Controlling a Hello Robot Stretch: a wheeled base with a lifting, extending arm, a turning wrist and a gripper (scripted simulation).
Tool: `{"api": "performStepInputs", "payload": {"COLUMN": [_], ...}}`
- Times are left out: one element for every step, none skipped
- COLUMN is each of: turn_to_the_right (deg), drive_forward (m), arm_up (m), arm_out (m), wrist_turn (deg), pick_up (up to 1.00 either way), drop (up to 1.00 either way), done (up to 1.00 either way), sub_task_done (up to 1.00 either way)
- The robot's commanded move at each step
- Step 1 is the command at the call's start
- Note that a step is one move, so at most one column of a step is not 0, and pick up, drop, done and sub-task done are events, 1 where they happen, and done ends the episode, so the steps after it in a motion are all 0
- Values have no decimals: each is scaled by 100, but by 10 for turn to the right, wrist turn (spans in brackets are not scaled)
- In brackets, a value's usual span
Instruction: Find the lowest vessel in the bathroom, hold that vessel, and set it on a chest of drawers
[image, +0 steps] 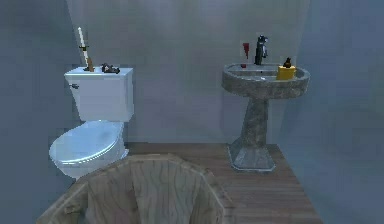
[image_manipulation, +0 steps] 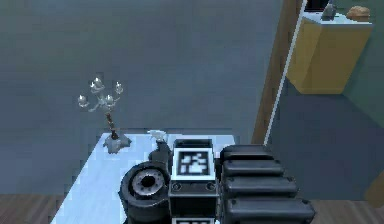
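My worry is picking wrongly, the yellow vessel (image: 287, 71) on the pedestal sink (image: 252, 120) at the forward view's right looking lowest, or turning and sweeping the fingers (image_manipulation: 157, 149), whose state I cannot tell, into the candelabra (image_manipulation: 117, 143) on the tabletop (image_manipulation: 95, 185).

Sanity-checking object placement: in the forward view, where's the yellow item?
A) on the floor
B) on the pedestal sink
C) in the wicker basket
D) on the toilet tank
B: the yellow item sits on the rim of the pedestal sink at the forward view's right, well apart from the toilet.
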Motion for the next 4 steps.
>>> {"api": "performStepInputs", "payload": {"turn_to_the_right": [0,0,0,0], "drive_forward": [0,0,0,0], "arm_up": [0,0,0,0], "arm_out": [28,0,0,0], "wrist_turn": [0,450,450,300], "pick_up": [0,0,0,0], "drop": [0,0,0,0], "done": [0,0,0,0], "sub_task_done": [0,0,0,0]}}
